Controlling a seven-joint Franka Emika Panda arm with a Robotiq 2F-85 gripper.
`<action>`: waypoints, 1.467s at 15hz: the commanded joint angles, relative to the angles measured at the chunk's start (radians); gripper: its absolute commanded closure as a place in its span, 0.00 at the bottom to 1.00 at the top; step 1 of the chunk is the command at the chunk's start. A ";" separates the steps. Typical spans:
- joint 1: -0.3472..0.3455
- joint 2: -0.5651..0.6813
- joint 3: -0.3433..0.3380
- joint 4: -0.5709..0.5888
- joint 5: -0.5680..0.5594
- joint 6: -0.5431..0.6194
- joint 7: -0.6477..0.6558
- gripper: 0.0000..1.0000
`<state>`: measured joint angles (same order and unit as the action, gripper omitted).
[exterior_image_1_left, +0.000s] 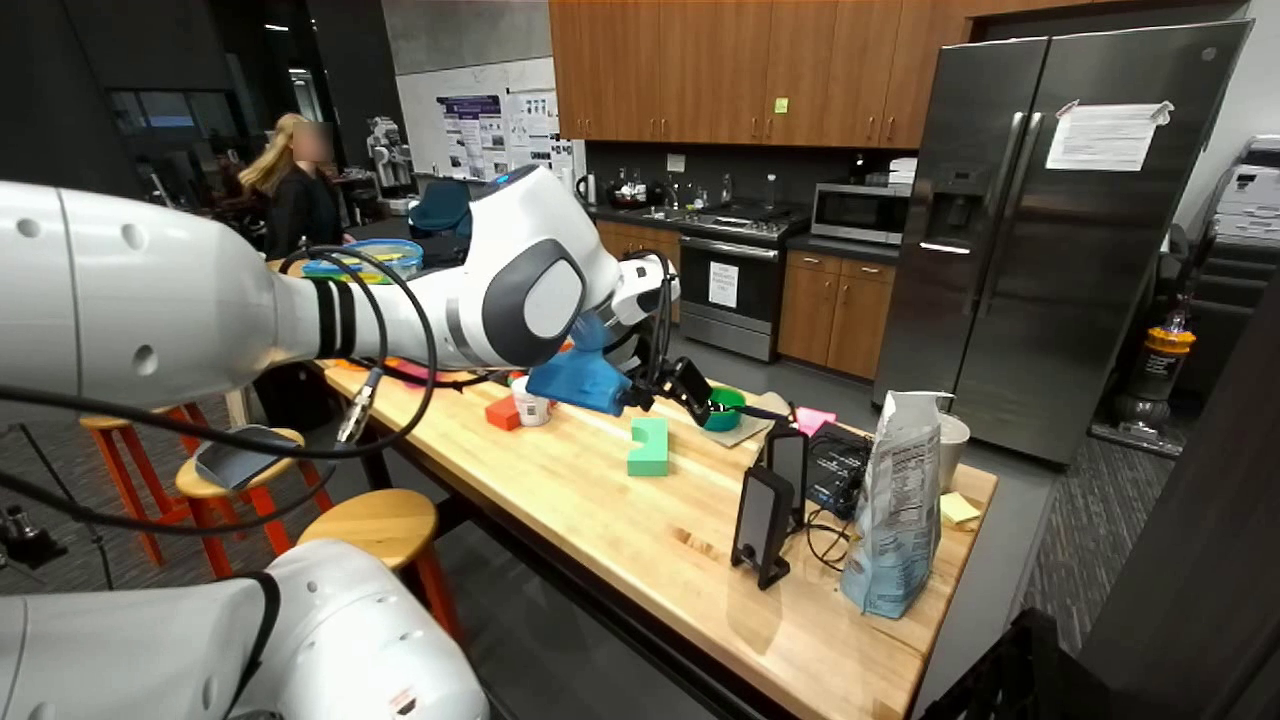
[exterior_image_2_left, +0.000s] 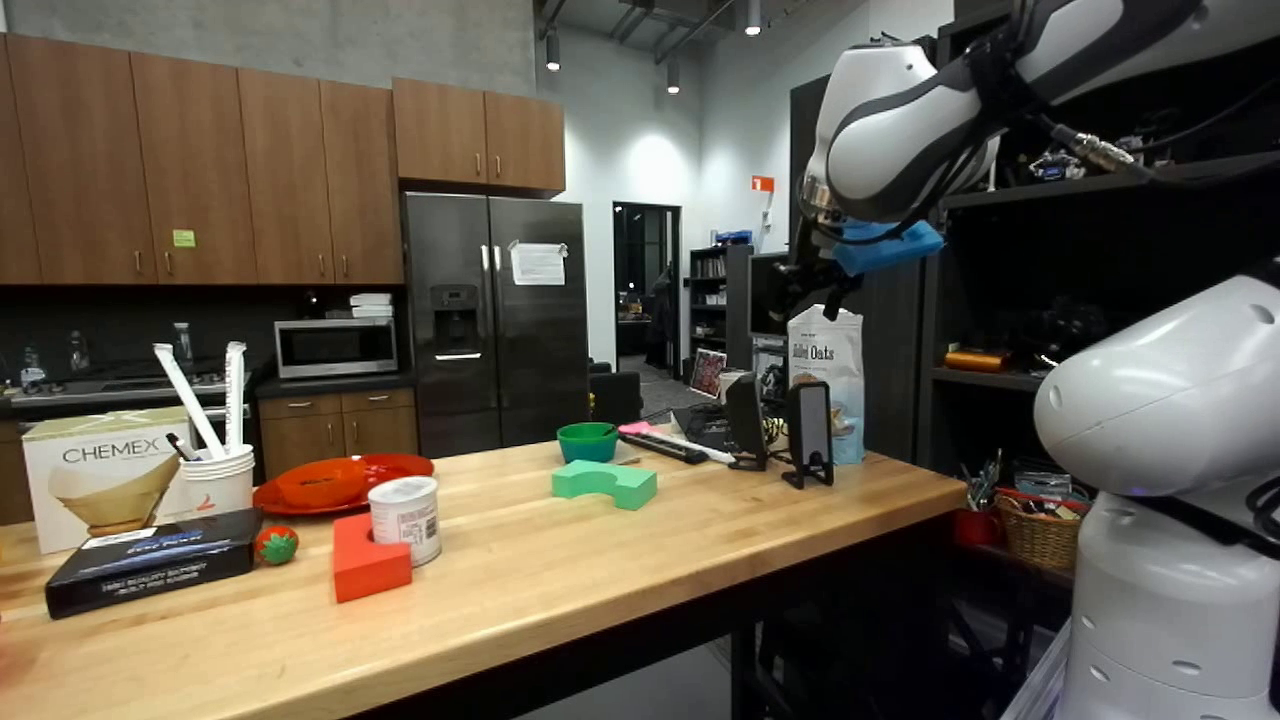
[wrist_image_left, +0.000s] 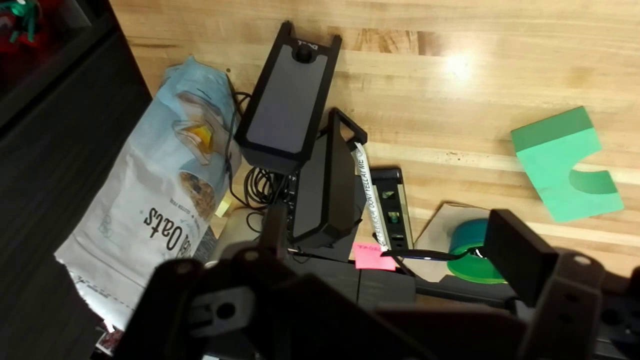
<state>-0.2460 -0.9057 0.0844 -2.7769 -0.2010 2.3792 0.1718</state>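
At left of the wrist view, oats bag (wrist_image_left: 150, 190) stands near the speakers (wrist_image_left: 287, 100); bowl (wrist_image_left: 466, 235), lower right. Level (wrist_image_left: 391, 206), lower centre, lies below the gripper (wrist_image_left: 395, 237), fingers spread wide.

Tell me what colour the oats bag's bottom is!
The oats bag is mostly light blue at its bottom; clearest in the wrist view.

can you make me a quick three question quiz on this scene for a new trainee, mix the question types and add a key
1. True or false: the fingers stand apart in the wrist view.
2. Which of these is nearest the oats bag: a) Chemex box, b) speakers, c) green bowl?
3. What colour is the notched block next to the white tub?

Key: 1. True. 2. b, the speakers. 3. Red.
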 joint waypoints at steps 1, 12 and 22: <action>-0.066 0.006 0.072 0.002 -0.028 -0.011 0.143 0.00; -0.142 0.005 0.212 0.001 -0.028 -0.087 0.490 0.00; -0.146 0.007 0.230 0.001 -0.093 -0.101 0.616 0.00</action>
<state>-0.3920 -0.9061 0.3151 -2.7783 -0.2603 2.2786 0.7383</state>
